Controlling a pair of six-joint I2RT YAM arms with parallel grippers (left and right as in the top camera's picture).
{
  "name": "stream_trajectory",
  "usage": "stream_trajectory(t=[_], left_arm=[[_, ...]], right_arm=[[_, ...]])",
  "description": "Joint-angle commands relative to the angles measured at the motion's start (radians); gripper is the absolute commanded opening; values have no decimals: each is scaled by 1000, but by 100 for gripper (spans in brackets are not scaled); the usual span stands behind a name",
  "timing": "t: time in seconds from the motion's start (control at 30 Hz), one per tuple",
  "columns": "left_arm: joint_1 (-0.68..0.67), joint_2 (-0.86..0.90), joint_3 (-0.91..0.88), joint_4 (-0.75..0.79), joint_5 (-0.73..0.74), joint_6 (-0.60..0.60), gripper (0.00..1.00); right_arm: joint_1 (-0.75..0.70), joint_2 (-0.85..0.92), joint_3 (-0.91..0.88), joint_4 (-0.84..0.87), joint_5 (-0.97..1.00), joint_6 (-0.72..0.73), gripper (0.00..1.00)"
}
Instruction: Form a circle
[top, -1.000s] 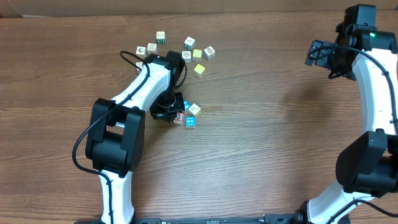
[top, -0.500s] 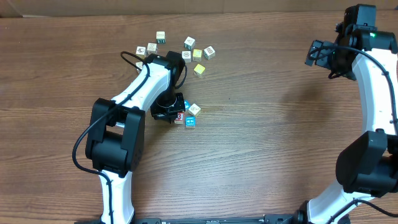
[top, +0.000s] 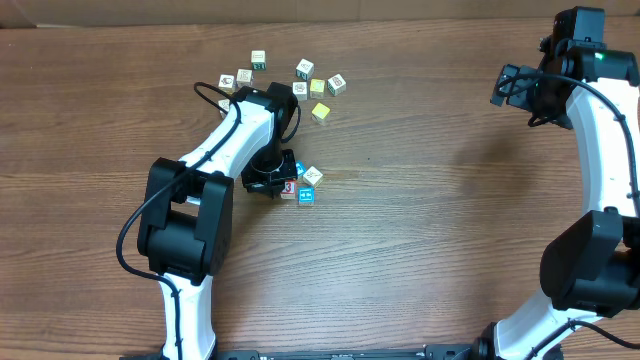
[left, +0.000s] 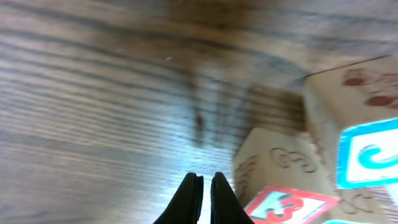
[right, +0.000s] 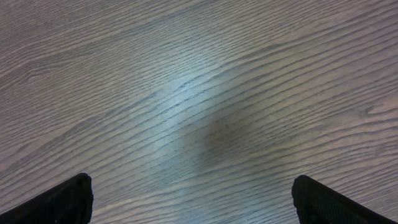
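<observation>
The circle (top: 303, 183) is a tight cluster of small printed cubes on the wooden table, just right of my left gripper (top: 277, 184). It holds a red cube (top: 288, 189), a bright blue cube (top: 307, 197) and a cream cube (top: 313, 175); a second blue one is partly hidden by the arm. In the left wrist view my left gripper (left: 204, 190) is shut and empty, low over the wood, with the red "3" cube (left: 283, 205) close on its right and a blue-framed cube (left: 367, 152) beyond. My right gripper (top: 510, 86) hovers far right, open over bare wood (right: 199, 208).
Several loose cubes lie behind the left arm: cream ones (top: 258, 59) (top: 304, 69) (top: 336, 84) and two yellow ones (top: 317, 87) (top: 321, 111). Two more cubes (top: 243, 76) sit by the arm's cable. A cardboard edge (top: 300, 10) runs along the back.
</observation>
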Motion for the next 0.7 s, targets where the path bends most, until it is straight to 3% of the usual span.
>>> stream_trajectory(t=[0.0,0.3,0.67], left_arm=[[6,-27,64,-32,-82,-14,4],[12,-27,368,-92,-121,8,4],[127,-27,404,-166,-135,-8,4]], right_arm=[[-4,-12,8,5,-2,4,100],[-4,-12,8,5,-2,4,100],[-4,-12,8,5,-2,4,100]])
